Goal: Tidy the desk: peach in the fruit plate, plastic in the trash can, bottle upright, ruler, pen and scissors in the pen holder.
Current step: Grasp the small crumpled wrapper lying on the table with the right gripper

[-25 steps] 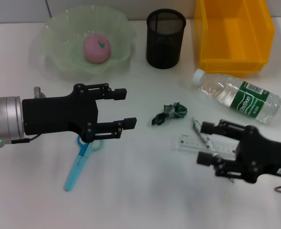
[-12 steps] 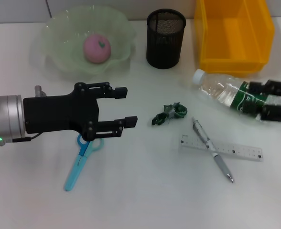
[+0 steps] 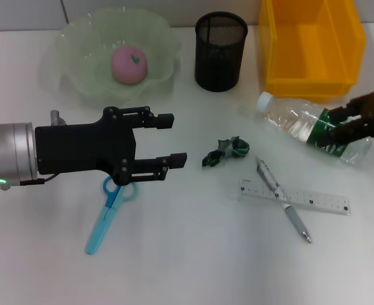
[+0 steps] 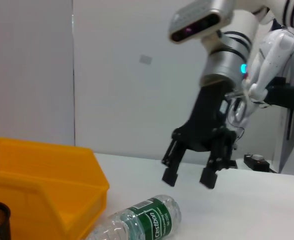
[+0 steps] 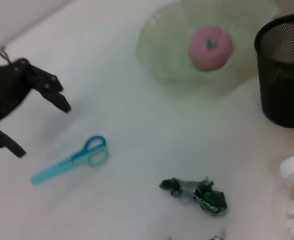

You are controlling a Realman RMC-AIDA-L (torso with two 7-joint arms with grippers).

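Right gripper (image 4: 189,176), fingers spread and empty, above the lying water bottle (image 3: 314,127). Left gripper (image 3: 170,140) hovers with fingers apart.

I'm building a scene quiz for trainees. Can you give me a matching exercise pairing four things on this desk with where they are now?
Things:
1. peach
2. pen
3. bottle
4. scissors

Places:
A. lying on its side by the yellow bin
B. in the green plate
C. partly under the left hand
D. crossing the ruler

Pairs: 1-B, 2-D, 3-A, 4-C
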